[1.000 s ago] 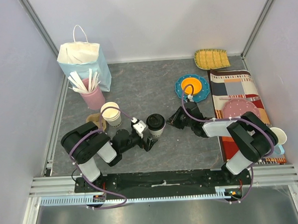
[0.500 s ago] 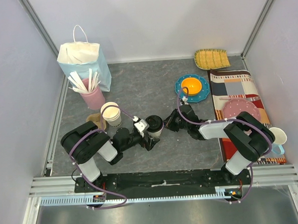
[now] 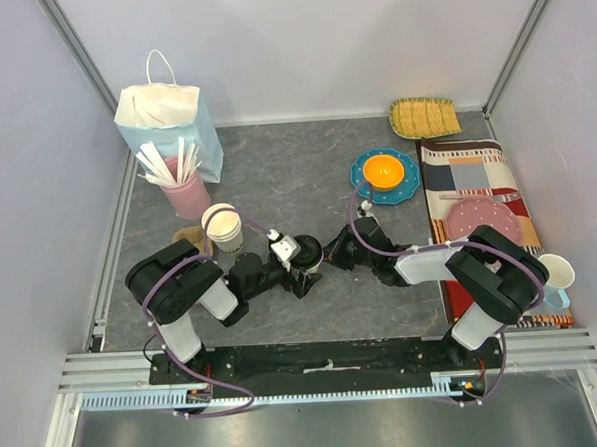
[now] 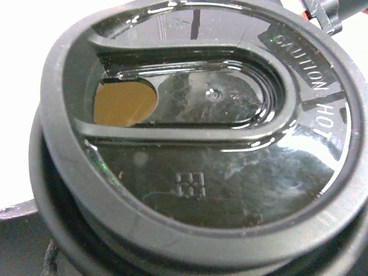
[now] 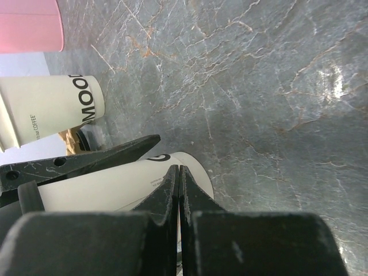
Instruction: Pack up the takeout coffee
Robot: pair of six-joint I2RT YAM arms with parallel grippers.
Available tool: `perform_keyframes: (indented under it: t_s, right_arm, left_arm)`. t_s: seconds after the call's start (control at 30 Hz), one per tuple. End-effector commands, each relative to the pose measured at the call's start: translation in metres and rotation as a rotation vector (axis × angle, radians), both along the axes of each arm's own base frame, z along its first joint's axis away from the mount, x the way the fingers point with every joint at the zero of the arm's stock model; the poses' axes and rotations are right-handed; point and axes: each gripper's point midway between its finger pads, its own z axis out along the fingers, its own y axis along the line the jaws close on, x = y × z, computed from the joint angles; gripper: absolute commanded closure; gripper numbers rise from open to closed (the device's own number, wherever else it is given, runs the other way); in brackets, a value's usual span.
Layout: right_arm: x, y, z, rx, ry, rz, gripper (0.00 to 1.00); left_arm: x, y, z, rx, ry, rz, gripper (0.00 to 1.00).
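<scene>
Grey tabletop point(image 3: 276, 185), mid-frame: left gripper point(image 3: 301, 265) spread round coffee point(image 3: 308, 251), right gripper point(image 5: 179, 172) pinched closed beside it; I fear nudge tips it.

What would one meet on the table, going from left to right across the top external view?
Bag → cup stack → coffee → blue plate → pink plate → white cup.

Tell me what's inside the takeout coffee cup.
The black lid covers the takeout coffee cup. Only its sip hole shows something flat and brown inside. Everything else, including how full the cup is, is hidden under the lid.
</scene>
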Motion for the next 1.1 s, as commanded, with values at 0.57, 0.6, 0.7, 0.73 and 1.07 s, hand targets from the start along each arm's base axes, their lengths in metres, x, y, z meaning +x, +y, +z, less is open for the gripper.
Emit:
perform_keyframes:
  t_s: [0.57, 0.6, 0.7, 0.73, 1.07]
  right_arm:
    - [0.011, -0.008, 0.024, -0.051, -0.090, -0.034, 1.00]
    - [0.011, -0.008, 0.025, -0.054, -0.093, -0.035, 1.00]
    - [0.011, -0.013, 0.025, -0.072, -0.096, -0.046, 1.00]
    - [0.013, -0.016, 0.027, -0.083, -0.105, -0.059, 1.00]
    - [0.032, -0.069, 0.108, -0.383, -0.354, -0.107, 0.57]
  left_arm:
    - [0.022, -0.013, 0.087, -0.241, -0.273, 0.006, 0.25]
    - [0.023, -0.013, 0.087, -0.241, -0.273, 0.006, 0.25]
    - [0.023, -0.013, 0.086, -0.237, -0.276, 0.001, 0.25]
    - [0.024, -0.013, 0.085, -0.235, -0.277, 0.002, 0.25]
    - [0.025, -0.013, 0.079, -0.221, -0.268, -0.003, 0.28]
